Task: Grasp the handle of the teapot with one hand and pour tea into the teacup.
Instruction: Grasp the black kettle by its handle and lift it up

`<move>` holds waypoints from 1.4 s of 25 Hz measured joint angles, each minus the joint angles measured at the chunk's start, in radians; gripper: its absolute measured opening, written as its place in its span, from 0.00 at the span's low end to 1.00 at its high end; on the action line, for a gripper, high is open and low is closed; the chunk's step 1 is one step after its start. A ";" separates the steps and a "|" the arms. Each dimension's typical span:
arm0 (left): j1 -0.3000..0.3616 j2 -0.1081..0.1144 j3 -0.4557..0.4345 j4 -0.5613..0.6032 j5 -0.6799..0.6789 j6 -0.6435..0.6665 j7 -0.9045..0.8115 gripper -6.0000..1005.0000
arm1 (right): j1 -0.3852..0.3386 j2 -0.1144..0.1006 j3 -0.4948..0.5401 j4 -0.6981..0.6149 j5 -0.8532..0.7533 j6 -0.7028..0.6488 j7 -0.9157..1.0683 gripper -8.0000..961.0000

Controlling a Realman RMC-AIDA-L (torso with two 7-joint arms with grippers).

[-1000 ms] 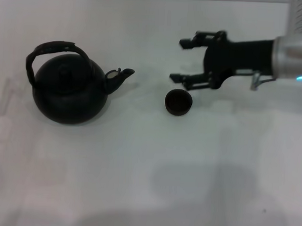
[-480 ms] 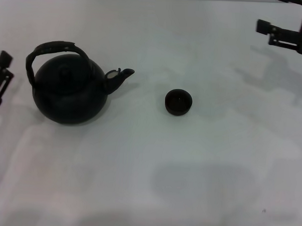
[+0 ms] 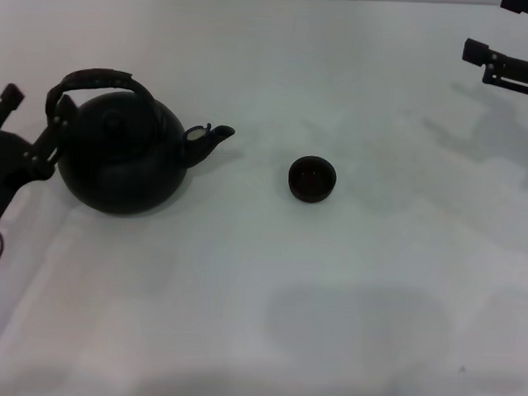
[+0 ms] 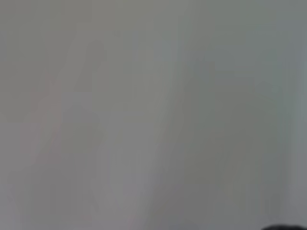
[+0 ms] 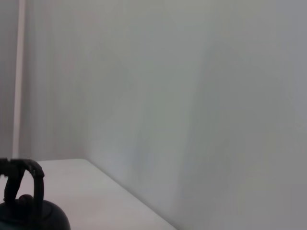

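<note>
At far left our left pincer sits open just beside the teapot, its handle not yet grasped. The teacup waits to the right on the surface, unpoured. Far right, our right pincer hangs open, holding nothing.

Plain white matte desk fills the head view, surface smooth and uniform. Soft grey shadow patches sit on it toward the near edge and the far right. Thin pale strip runs along the far edge. Right wrist view: same white desk low down, blank light grey wall behind. Left wrist view: blurred grey only.
</note>
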 joint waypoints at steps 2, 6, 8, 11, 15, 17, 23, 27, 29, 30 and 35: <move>-0.018 0.000 0.004 0.000 0.009 0.032 -0.010 0.75 | 0.002 0.000 0.001 0.005 0.010 -0.008 0.003 0.89; -0.031 -0.005 -0.001 -0.001 0.011 0.072 -0.007 0.74 | 0.004 0.000 0.001 0.014 0.022 -0.031 0.004 0.89; -0.031 -0.005 -0.002 -0.008 0.010 0.073 -0.006 0.74 | 0.006 0.000 0.001 0.015 0.023 -0.047 0.004 0.89; -0.029 -0.004 -0.003 -0.014 0.006 0.066 -0.006 0.74 | 0.008 0.000 0.002 0.019 0.023 -0.070 0.003 0.89; -0.021 -0.005 -0.006 -0.020 -0.002 0.061 0.004 0.73 | 0.029 0.000 0.002 0.055 0.023 -0.088 -0.007 0.89; -0.016 -0.005 -0.013 -0.030 -0.009 0.051 0.016 0.73 | 0.036 0.000 0.003 0.070 0.023 -0.091 -0.016 0.89; -0.007 -0.005 -0.030 -0.047 -0.015 0.040 0.024 0.72 | 0.039 0.000 0.003 0.085 0.022 -0.103 -0.026 0.89; -0.006 -0.005 -0.030 -0.056 -0.015 0.046 0.017 0.72 | 0.039 0.000 0.002 0.091 0.020 -0.103 -0.032 0.89; -0.006 -0.005 -0.030 -0.061 -0.015 0.049 0.013 0.71 | 0.039 0.000 0.000 0.092 0.019 -0.103 -0.039 0.89; -0.007 -0.005 -0.030 -0.063 -0.015 0.049 0.012 0.71 | 0.039 0.000 -0.002 0.094 0.019 -0.103 -0.042 0.89; -0.015 -0.004 -0.030 -0.066 -0.015 0.057 0.005 0.67 | 0.039 0.000 0.000 0.103 0.016 -0.099 -0.043 0.89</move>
